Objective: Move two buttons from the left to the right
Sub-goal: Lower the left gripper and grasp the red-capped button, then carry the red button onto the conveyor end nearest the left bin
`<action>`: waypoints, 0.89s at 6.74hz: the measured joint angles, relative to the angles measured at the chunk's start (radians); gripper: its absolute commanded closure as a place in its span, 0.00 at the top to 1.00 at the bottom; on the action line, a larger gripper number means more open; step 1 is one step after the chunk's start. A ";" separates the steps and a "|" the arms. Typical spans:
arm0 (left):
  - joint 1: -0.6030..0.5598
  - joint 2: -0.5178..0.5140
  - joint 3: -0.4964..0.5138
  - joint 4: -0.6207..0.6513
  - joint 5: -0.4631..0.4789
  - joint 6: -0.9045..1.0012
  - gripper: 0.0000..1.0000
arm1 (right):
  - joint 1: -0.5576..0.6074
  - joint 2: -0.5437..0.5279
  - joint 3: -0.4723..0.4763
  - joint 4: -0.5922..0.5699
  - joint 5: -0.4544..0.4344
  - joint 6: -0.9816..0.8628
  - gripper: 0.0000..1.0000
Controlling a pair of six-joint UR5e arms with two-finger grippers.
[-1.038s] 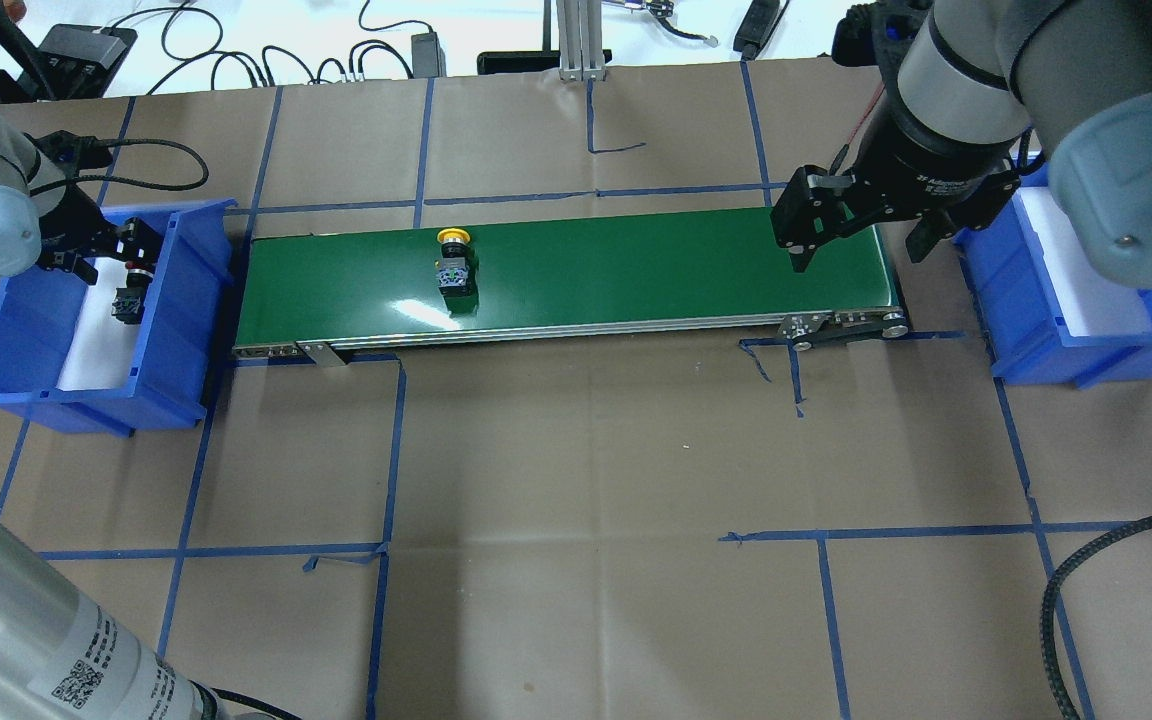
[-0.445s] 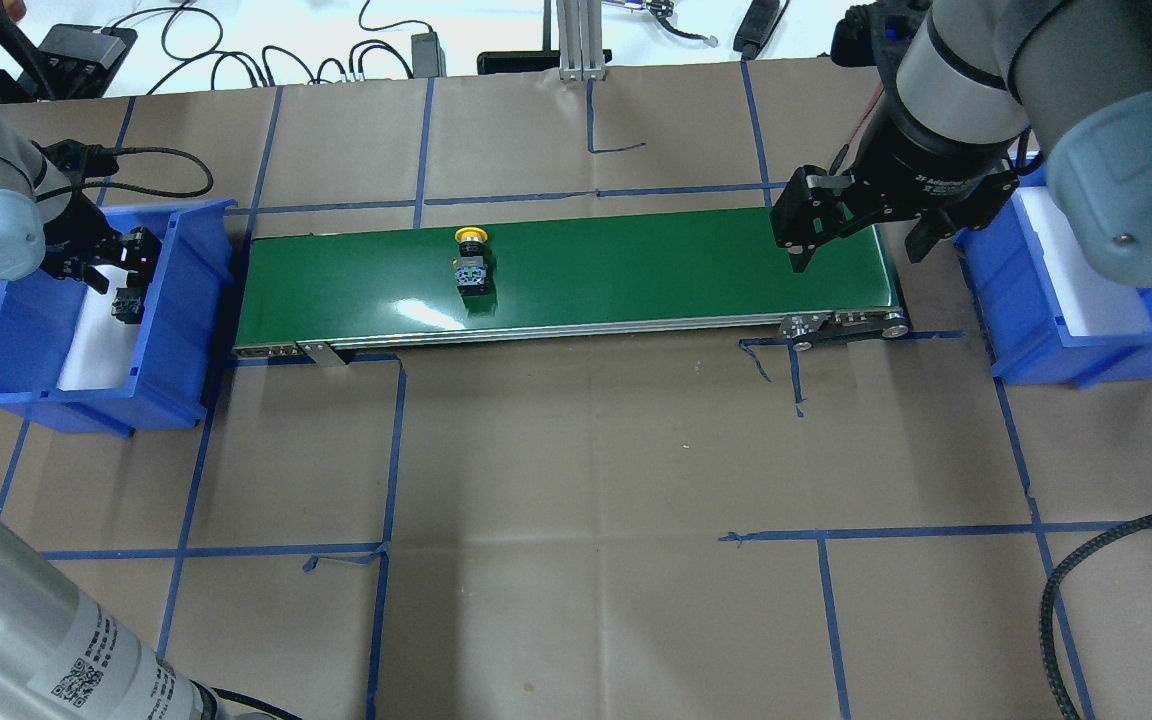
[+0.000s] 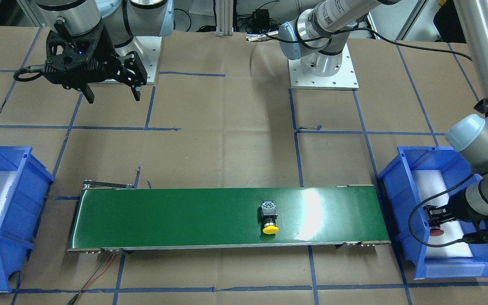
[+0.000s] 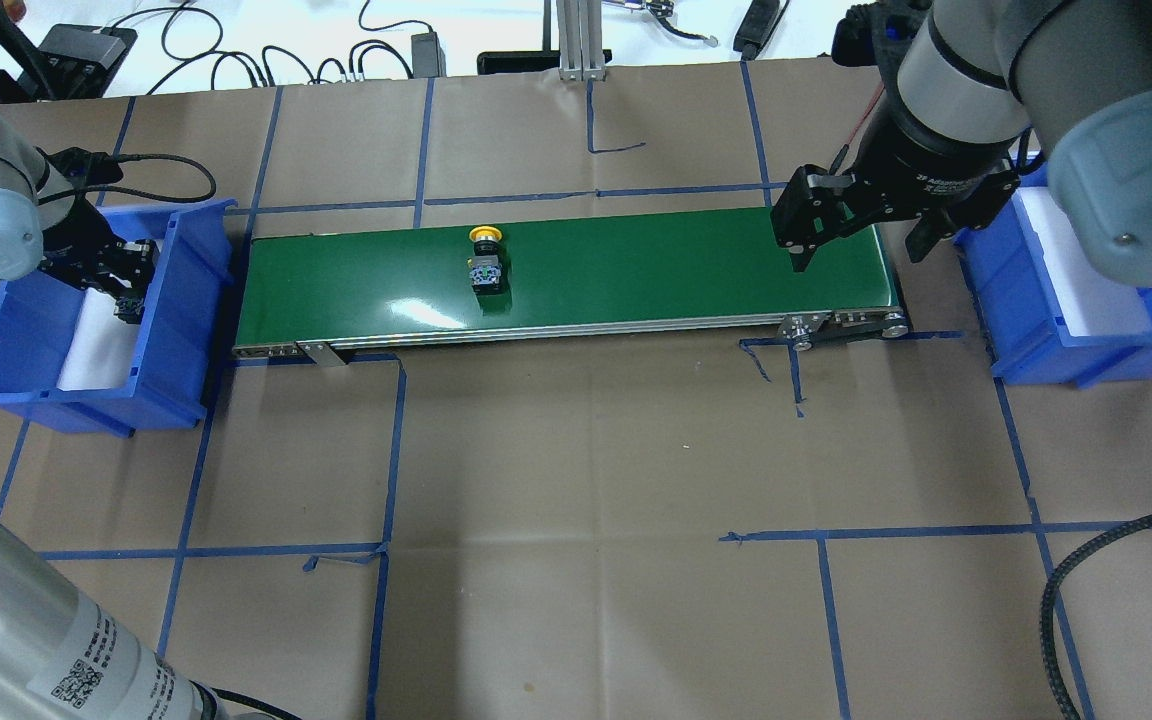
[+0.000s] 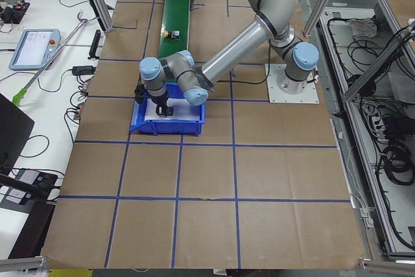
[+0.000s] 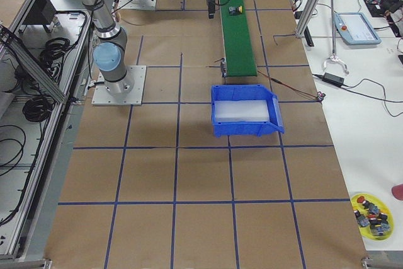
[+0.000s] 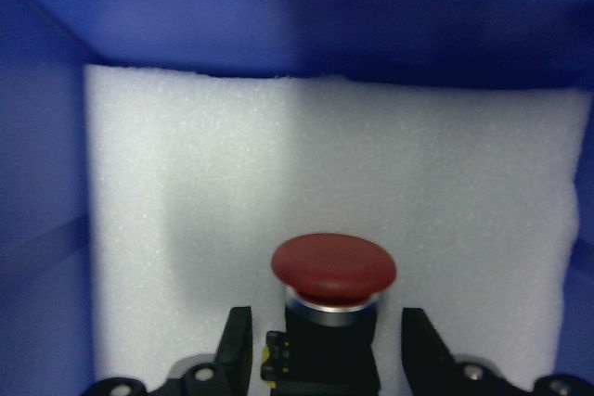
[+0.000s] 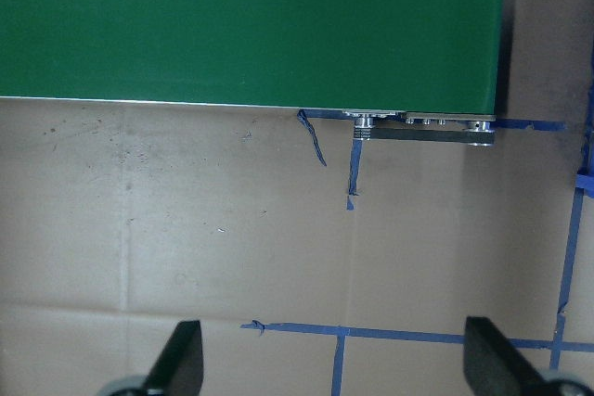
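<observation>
Front-facing: left gripper (image 3: 435, 223) over a red mushroom-capped push button (image 3: 437, 231). Overhead: yellow-capped black-bodied push button (image 4: 487, 265) on green belt (image 4: 636, 270), well apart from right gripper (image 4: 858, 252). Left wrist: parted fingers (image 7: 237, 350) straddling red button, not clamped. Right wrist: wide open, empty.

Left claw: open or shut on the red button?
Open. Left wrist view: the left claw straddles the red button with gaps between both fingers and its body.

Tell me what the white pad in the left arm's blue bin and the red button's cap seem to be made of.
The white pad looks like foam: matte, with a fine porous grain. The red button's cap is probably moulded plastic: smooth, evenly coloured, with a faint sheen; painted metal cannot be excluded.
</observation>
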 measured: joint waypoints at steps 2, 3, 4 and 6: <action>0.001 0.025 0.036 -0.079 0.005 0.002 0.03 | 0.000 0.000 -0.001 0.000 0.000 0.000 1.00; 0.002 0.057 0.068 -0.142 0.027 0.004 0.03 | 0.000 -0.001 -0.001 0.000 0.000 0.000 1.00; 0.002 0.095 0.112 -0.223 0.058 0.006 0.03 | 0.001 -0.001 -0.001 0.000 0.000 0.000 1.00; -0.002 0.154 0.210 -0.357 0.077 0.004 0.03 | 0.000 -0.003 -0.001 0.000 0.000 0.000 1.00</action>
